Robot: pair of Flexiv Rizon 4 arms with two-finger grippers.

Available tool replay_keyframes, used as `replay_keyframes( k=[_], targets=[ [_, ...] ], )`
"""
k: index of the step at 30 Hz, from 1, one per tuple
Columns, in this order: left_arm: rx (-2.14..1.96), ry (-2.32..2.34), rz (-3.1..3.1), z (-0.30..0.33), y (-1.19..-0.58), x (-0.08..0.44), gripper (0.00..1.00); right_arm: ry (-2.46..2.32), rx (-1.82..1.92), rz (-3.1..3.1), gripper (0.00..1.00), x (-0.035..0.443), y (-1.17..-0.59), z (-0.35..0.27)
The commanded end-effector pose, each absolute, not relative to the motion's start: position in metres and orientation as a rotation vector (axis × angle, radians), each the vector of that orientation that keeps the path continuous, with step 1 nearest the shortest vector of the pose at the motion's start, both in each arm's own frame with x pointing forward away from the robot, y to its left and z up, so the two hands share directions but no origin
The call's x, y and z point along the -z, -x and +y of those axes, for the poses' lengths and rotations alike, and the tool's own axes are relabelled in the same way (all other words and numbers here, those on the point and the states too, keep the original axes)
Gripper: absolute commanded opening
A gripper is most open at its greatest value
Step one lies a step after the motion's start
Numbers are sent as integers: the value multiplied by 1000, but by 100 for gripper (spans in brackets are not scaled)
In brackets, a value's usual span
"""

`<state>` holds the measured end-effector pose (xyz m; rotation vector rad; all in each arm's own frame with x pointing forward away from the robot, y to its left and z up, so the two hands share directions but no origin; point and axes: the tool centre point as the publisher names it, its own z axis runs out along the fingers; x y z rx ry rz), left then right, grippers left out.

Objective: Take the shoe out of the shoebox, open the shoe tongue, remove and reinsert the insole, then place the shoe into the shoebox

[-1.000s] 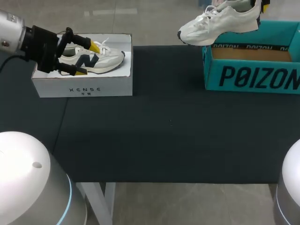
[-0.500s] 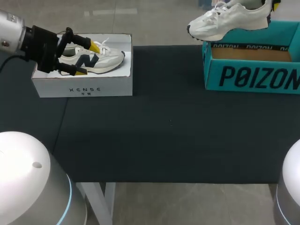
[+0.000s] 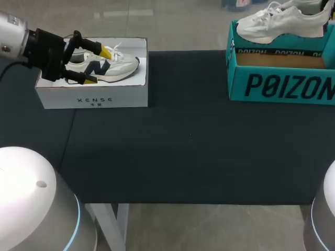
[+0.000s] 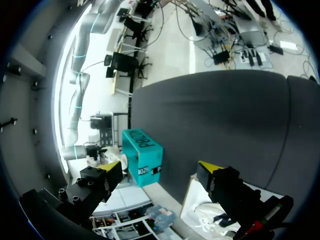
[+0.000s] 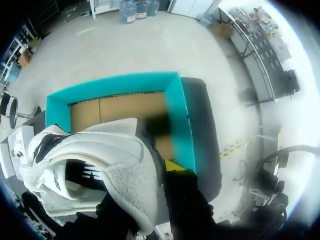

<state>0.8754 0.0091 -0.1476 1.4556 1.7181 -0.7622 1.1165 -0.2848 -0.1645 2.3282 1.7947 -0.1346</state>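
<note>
Two shoeboxes stood on the dark table (image 3: 183, 141), well apart: a white shoebox (image 3: 94, 97) on my left and a teal shoebox (image 3: 282, 83) on my right.

Right gripper (image 5: 160, 172): clamped on the heel of the white shoe (image 3: 280, 23). Only one yellow tip showed, just outside the heel; the shoe's collar hid the other finger. The shoe hung in the air over the open teal box, sole down, with its toe toward the table's middle. From the right wrist view, the box's brown cardboard floor showed beyond the shoe.

Left gripper (image 3: 98, 66): open, with nothing held. Its fingers were spread wide over the cream shoe (image 3: 112, 68), which has a navy side mark. That shoe lay in the white shoebox with its toe toward the table's middle. I could not tell whether either tip touched it.

From the left wrist view, both yellow tips stood far apart. The teal shoebox sat well ahead between them, and a corner of the white shoebox with some laces showed under one finger.
</note>
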Motion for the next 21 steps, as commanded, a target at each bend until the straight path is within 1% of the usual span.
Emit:
replay_keyframes(
  k=[1,12,21],
  targets=[
    [761,-1458,1720,9,-876,147,100,-2312,131,1743,0,185,-1116,-291],
    [761,-1458,1720,9,-876,147,100,-2336,115,1685,0,238,-1109,-311],
    [761,-1458,1720,9,-876,147,100,-2330,183,1696,0,274,-1098,-321]
  ],
)
